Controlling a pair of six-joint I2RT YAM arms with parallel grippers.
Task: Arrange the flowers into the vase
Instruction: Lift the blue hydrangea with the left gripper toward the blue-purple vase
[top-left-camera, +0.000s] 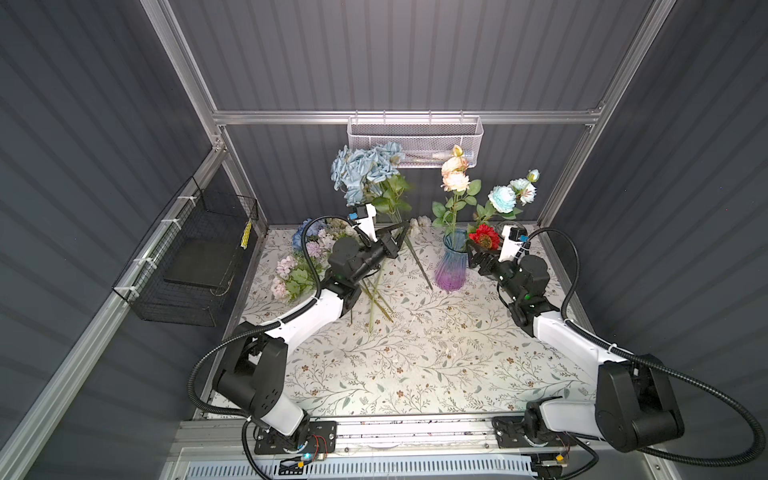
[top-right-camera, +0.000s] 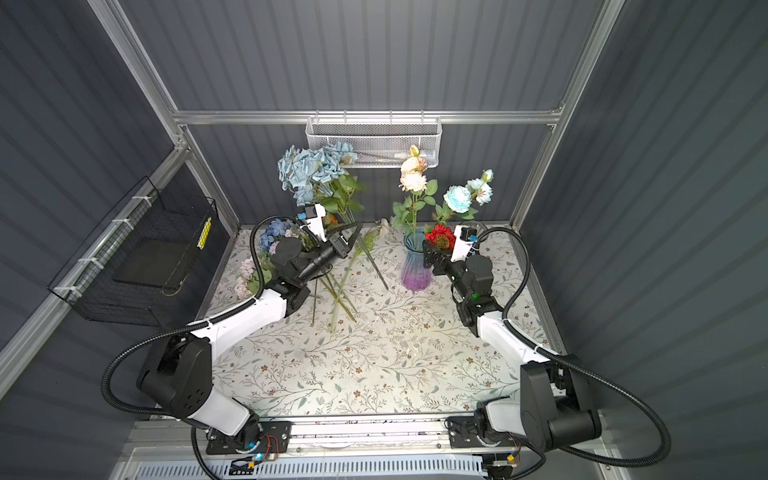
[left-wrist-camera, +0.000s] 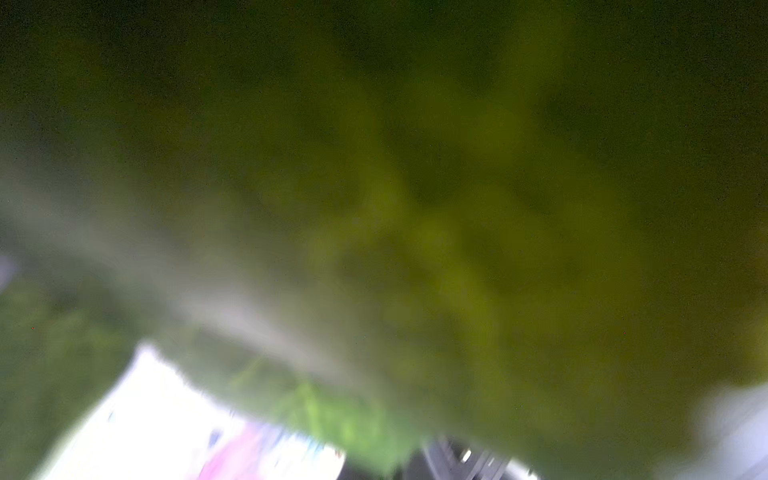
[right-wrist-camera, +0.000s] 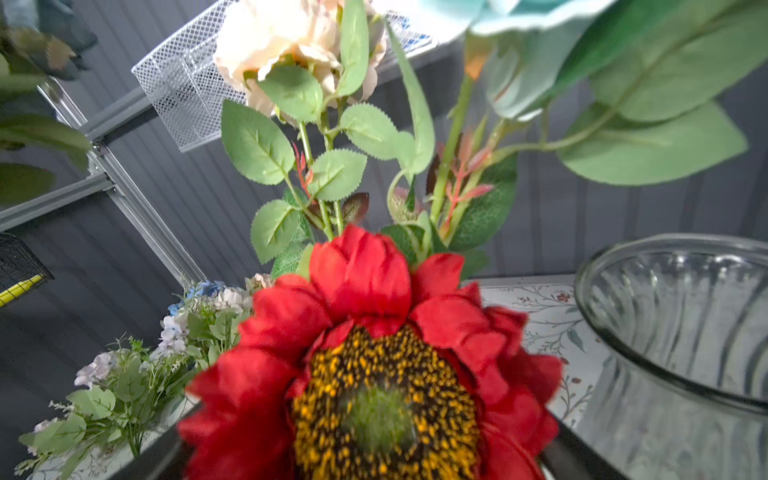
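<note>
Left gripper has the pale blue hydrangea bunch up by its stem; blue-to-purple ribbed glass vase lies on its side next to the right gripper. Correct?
No: the blue-to-purple ribbed glass vase stands upright on the floral-print table, as both top views show. The rest holds: left gripper has the pale blue hydrangea bunch up by its stem, vase next to the right gripper.

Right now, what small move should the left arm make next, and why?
Probably carry the left claw toward the vase: it is shut on the blue hydrangea, whose stem end hangs short of the vase mouth.
</note>
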